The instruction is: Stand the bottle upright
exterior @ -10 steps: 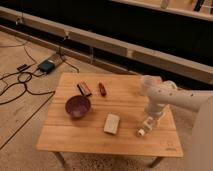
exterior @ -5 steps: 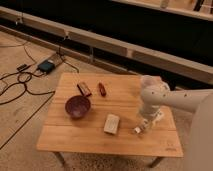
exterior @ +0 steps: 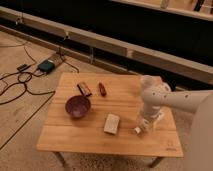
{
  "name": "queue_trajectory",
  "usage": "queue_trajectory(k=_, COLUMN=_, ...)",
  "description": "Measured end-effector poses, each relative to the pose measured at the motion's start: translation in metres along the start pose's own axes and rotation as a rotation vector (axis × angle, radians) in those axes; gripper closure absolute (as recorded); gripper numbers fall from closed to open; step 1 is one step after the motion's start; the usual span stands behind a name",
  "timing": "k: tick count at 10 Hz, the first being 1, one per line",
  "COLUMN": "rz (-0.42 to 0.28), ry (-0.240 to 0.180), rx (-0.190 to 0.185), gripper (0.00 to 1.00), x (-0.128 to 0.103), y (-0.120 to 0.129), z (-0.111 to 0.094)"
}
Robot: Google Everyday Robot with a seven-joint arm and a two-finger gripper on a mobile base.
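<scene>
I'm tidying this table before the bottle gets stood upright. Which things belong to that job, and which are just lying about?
For the job: small slim whitish plastic bottle, on the wooden table, front right; the arm's tool, low over that bottle.
Lying about: round purple bowl; flat white rectangular block; dark brown rectangular bar; small red oblong item.

- Light wooden rectangular table [exterior: 75, 142].
- Dark purple round bowl [exterior: 78, 106] on its left part.
- Flat white rectangular block [exterior: 112, 123], just left of the gripper [exterior: 142, 127].
- Dark brown rectangular packet [exterior: 84, 89] near slim red object [exterior: 102, 89], behind.
</scene>
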Motion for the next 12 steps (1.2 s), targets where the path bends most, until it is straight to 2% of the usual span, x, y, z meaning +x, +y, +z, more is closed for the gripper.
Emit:
queue_trajectory(k=5, rz=0.056, ry=-0.004, rx=-0.004, gripper=0.35, x=-0.0094, y=-0.0037, z=0.0013)
queue_trajectory(k=12, rz=0.058, ry=-0.008, rx=-0.009, gripper=0.35, x=-0.0112, y=-0.0028, z=0.0015)
